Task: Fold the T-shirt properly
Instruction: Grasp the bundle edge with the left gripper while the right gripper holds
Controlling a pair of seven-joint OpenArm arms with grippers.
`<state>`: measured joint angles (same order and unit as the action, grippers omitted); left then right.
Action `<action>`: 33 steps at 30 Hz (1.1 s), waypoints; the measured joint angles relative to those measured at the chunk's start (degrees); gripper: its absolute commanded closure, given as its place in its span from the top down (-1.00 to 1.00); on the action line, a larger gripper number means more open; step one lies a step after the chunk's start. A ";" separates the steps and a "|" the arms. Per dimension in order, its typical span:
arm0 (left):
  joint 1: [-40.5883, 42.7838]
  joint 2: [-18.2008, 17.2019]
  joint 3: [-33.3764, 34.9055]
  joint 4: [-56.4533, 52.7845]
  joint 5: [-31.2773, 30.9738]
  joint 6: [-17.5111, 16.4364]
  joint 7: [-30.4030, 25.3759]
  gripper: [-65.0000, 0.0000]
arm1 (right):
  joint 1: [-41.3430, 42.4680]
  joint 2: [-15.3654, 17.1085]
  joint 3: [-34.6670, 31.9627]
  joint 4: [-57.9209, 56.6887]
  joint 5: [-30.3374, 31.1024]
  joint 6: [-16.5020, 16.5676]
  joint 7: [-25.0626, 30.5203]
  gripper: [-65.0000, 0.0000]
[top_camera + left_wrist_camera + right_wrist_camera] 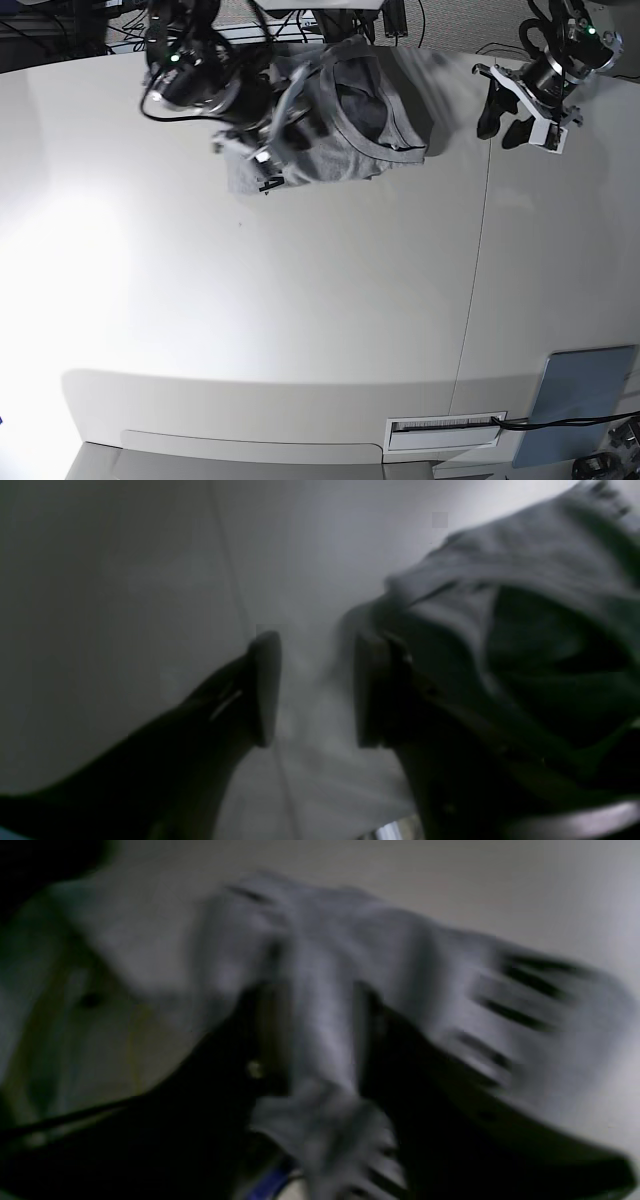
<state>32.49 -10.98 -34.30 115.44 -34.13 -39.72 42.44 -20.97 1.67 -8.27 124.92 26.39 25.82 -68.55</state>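
Note:
The grey T-shirt (350, 115) lies crumpled at the far middle of the white table (300, 300), its ribbed neck band showing on top. In the right wrist view, which is blurred, a bunch of the T-shirt (320, 1005) with black lettering fills the gap between my right gripper's fingers. My right gripper (320, 1040) (272, 148) is at the cloth's left edge, part open and closing on it. My left gripper (315, 690) (502, 128) is open to the right of the shirt with only table between its fingers. The T-shirt (525, 580) bunches beside its right finger (370, 690).
A thin seam (478, 260) runs down the table right of centre. A blue-grey pad (575, 405) lies at the near right corner, with a white slotted label (445, 428) beside it. Cables and arm bases crowd the far edge.

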 measured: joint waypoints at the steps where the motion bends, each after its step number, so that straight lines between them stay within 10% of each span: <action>1: -0.04 0.00 0.00 0.00 -0.98 0.00 0.00 -0.48 | 0.02 0.98 0.98 0.00 0.09 0.07 -0.09 -0.75; 10: -0.15 0.00 0.00 0.00 -2.14 0.00 0.22 -0.50 | -4.74 6.86 0.57 -0.09 0.22 -0.11 -2.40 -0.99; 20: -0.15 0.00 0.00 0.00 -2.14 0.00 0.26 -0.50 | 4.81 6.86 -7.74 -19.67 -3.80 -1.38 9.07 -1.00; 33: -0.33 0.02 0.00 0.00 -4.83 0.00 0.42 -0.74 | 16.26 6.73 -10.12 -23.82 -5.55 -6.56 9.16 -1.00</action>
<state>32.16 -10.96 -34.30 115.44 -38.96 -39.72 42.85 -4.71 8.40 -18.39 101.10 20.84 19.27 -59.40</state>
